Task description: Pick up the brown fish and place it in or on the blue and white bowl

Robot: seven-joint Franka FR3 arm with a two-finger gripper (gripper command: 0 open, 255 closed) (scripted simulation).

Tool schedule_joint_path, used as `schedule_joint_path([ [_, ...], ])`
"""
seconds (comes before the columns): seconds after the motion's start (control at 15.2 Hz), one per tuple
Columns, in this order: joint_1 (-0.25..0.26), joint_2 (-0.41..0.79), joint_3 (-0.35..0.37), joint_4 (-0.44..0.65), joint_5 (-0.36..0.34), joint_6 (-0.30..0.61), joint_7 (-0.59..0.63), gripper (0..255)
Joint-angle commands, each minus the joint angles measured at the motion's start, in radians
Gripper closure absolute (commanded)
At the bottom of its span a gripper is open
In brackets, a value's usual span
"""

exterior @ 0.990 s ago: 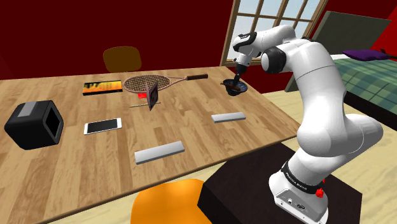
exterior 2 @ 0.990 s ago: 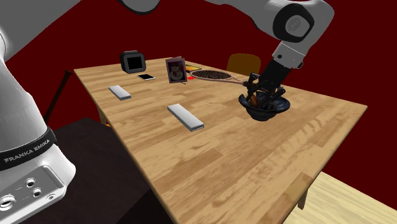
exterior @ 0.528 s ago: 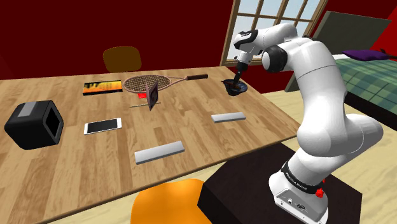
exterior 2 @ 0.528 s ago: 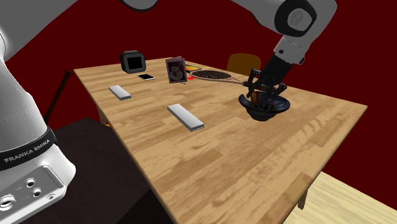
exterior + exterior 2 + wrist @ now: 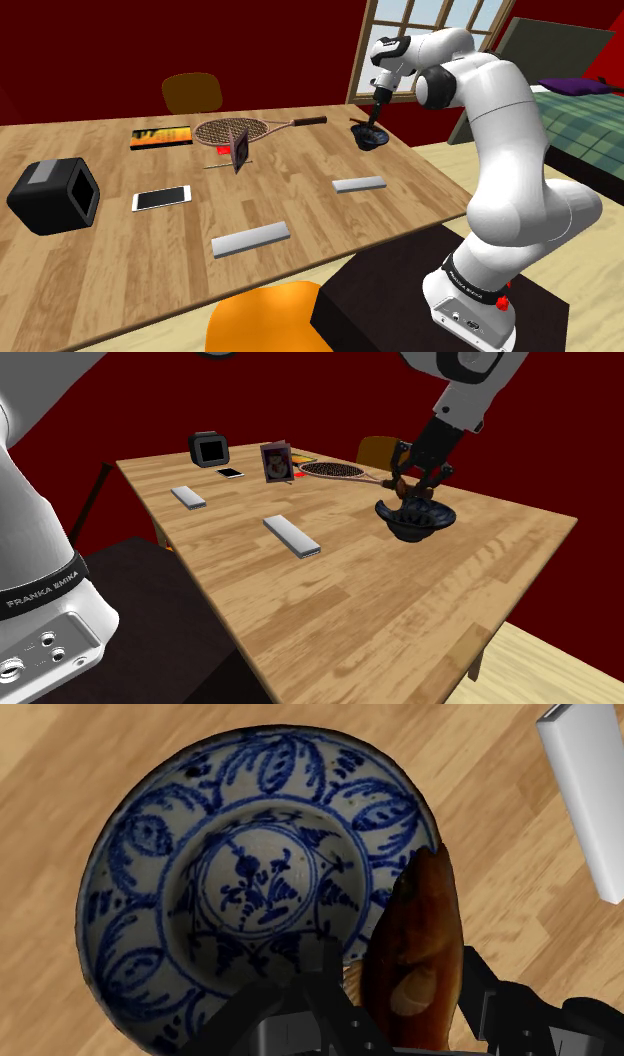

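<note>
Wrist view is showing the gripper [image 5: 397, 962] grasping the fish [image 5: 415, 939], hanging it over the inner wall of the bowl [image 5: 150, 854] so letting go should drop it inside. That bowl is sitting near a corner of the tabletop [image 5: 300, 190].

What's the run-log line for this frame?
phase: carry | hand: shut on brown fish | fish: over rim of blue and white patterned bowl, not released | bowl: on wooden table

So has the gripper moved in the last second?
Yes. The gripper, clasping the brown fish, has risen: earlier it sat in the blue and white bowl, now above its rim.
</note>
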Motion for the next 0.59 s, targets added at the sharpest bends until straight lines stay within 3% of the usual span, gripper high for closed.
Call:
schedule_joint_path([
  [0.0, -0.006, -0.001, 0.0, 0.028, -0.002, -0.026, 0.008, 255],
  [0.46, -0.016, -0.017, -0.001, 0.084, -0.006, -0.093, 0.03, 255],
  [0.53, -0.046, 0.019, 0.001, 0.151, -0.004, -0.124, 0.026, 255],
])
